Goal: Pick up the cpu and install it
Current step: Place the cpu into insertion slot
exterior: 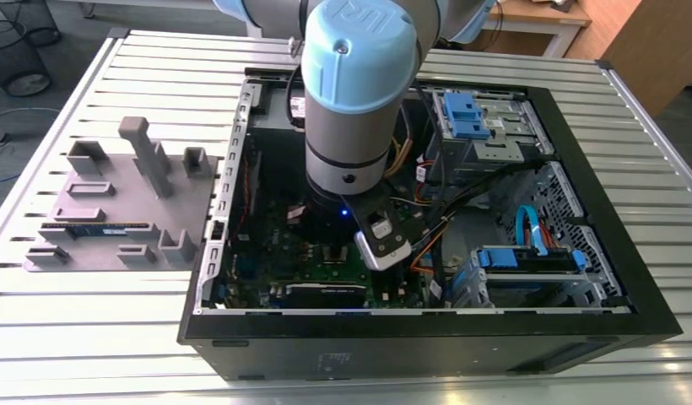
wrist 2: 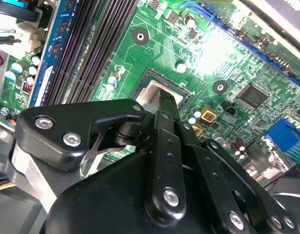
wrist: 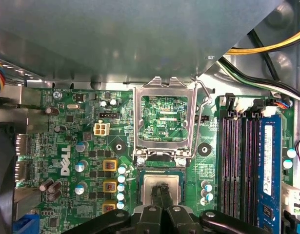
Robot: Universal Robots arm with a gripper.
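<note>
In both wrist views the gripper was seen low over the motherboard, inside the open computer case. Its fingers were drawn together with no gap visible between them. Their tips were placed over the middle of the cpu, which was wider than the closed pair and so was not clasped by them. The cpu was seen lying flat within the socket, just beside the metal load frame, which was tipped up and open. Whether the tips were touching the chip could not be told. Two risks were judged. If the chip were not squarely seated, downward pressure could bend the socket contacts. A sideways drag of the tips could skew it against the socket rim.
</note>
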